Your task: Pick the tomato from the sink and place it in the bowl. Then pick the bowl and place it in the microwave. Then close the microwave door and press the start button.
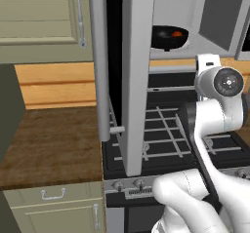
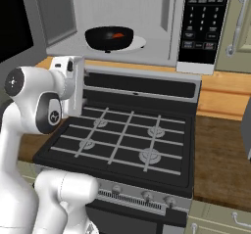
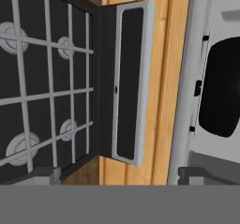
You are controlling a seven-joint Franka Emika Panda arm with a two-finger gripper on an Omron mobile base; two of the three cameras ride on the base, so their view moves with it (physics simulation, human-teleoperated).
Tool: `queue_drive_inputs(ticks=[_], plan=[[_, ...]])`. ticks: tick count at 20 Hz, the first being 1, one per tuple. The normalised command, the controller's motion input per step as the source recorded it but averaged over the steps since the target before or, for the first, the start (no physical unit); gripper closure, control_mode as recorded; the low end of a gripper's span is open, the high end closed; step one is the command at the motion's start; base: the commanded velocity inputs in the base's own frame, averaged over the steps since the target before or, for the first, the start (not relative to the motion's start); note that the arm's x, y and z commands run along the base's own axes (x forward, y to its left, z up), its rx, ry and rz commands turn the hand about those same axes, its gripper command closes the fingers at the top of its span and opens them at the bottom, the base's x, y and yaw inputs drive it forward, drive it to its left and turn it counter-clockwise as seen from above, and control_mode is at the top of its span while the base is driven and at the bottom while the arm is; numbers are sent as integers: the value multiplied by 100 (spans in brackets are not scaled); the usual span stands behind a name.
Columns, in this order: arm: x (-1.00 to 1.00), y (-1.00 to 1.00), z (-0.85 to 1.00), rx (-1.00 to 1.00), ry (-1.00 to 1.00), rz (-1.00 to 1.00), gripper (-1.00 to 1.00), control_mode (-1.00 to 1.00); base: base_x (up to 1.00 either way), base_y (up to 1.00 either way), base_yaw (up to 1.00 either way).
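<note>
The black bowl [image 2: 109, 38] sits on the white turntable inside the microwave [image 2: 147, 52], with the red tomato [image 2: 117, 34] lying in it. Both also show in the left base view, bowl [image 1: 168, 38] and tomato [image 1: 177, 33]. The microwave door [image 1: 136, 81] stands wide open, edge-on, with its long bar handle [image 1: 100, 61] towards me. My gripper [image 3: 119, 175] is open and empty, below and in front of the microwave opening, over the front of the stove. In the hand view the bowl [image 3: 222, 92] is a dark shape at the right. The sink is out of view.
A black gas stove [image 2: 122, 135] with grey grates lies under the microwave, its backguard [image 3: 130, 82] well away from my hand. The black keypad [image 2: 203, 17] is on the microwave's right. Wooden counters [image 1: 49, 139] flank the stove, with beige cabinets [image 1: 39, 17] above.
</note>
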Motion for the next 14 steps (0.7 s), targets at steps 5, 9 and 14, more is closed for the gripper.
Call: queue_drive_inputs(ticks=[5, 9, 14], plan=[[-29, 0, 0, -5, 1, -10, -100, -100, 0, 0, 0], [-27, 0, 0, -10, 1, -5, -100, -100, 0, 0, 0], [-17, 0, -2, -15, 0, 0, -100, -100, 0, 0, 0]])
